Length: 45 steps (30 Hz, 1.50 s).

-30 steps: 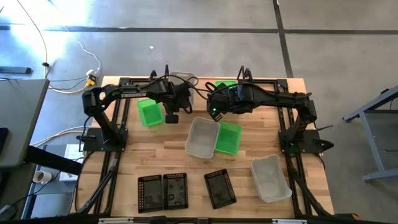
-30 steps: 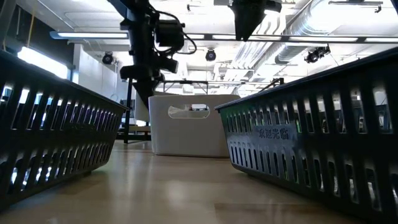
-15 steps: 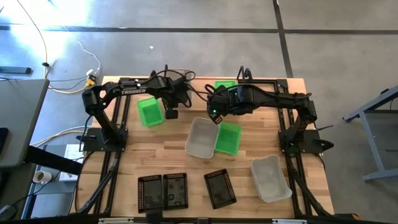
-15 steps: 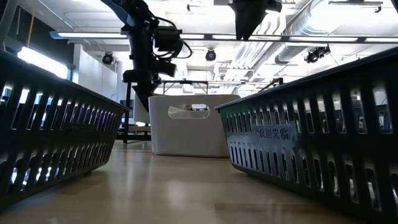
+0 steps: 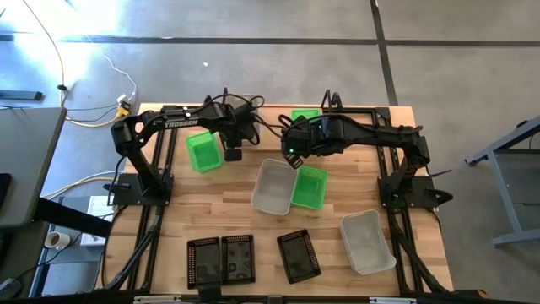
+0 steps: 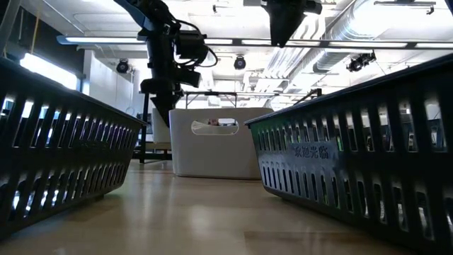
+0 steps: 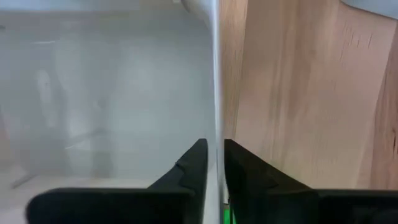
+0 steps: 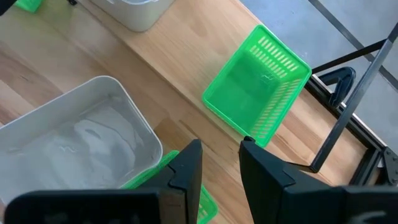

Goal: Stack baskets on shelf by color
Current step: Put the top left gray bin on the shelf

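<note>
- The left gripper (image 7: 213, 163) pinches the thin wall of a whitish-grey basket (image 7: 106, 93) between its nearly closed jaws, at the table's far edge beside a green basket (image 5: 202, 152).
- The right gripper (image 8: 219, 163) hangs with jaws parted and empty above a second green basket (image 8: 258, 87), near a central whitish basket (image 5: 273, 186).

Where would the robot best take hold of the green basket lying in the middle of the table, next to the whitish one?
Probably by a thin rim of the green basket, coming straight down from above: it sits upright with its mouth open. The long side touching the whitish basket is crowded, so the free long side or a short end looks easier. The right gripper is nearest.
</note>
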### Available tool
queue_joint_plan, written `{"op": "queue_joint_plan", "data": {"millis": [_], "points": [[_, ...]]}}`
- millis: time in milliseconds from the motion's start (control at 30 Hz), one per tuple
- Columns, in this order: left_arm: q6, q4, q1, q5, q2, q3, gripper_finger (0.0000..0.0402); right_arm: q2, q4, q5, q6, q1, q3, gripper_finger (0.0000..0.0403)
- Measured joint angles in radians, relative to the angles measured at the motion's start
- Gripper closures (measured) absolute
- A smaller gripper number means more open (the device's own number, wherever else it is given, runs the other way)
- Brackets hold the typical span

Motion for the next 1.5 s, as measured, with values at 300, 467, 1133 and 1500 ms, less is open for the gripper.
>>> {"op": "queue_joint_plan", "data": {"millis": [300, 467, 1133, 1500], "points": [[0.006, 0.000, 0.000, -0.054, 0.000, 0.000, 0.0288, 0.000, -0.003, 0.000, 0.000, 0.000, 0.000, 0.0308], [0.017, -0.037, -0.013, -0.144, -0.001, 0.000, 0.0288, 0.000, -0.003, 0.000, 0.000, 0.000, 0.000, 0.0308], [-0.031, -0.073, -0.058, -0.070, -0.013, 0.002, 0.0301, 0.000, -0.002, 0.001, 0.000, 0.000, 0.000, 0.0308], [-0.032, -0.077, -0.058, -0.075, -0.075, 0.001, 0.0292, 0.000, -0.002, -0.011, 0.000, 0.000, 0.000, 0.0308]]}}
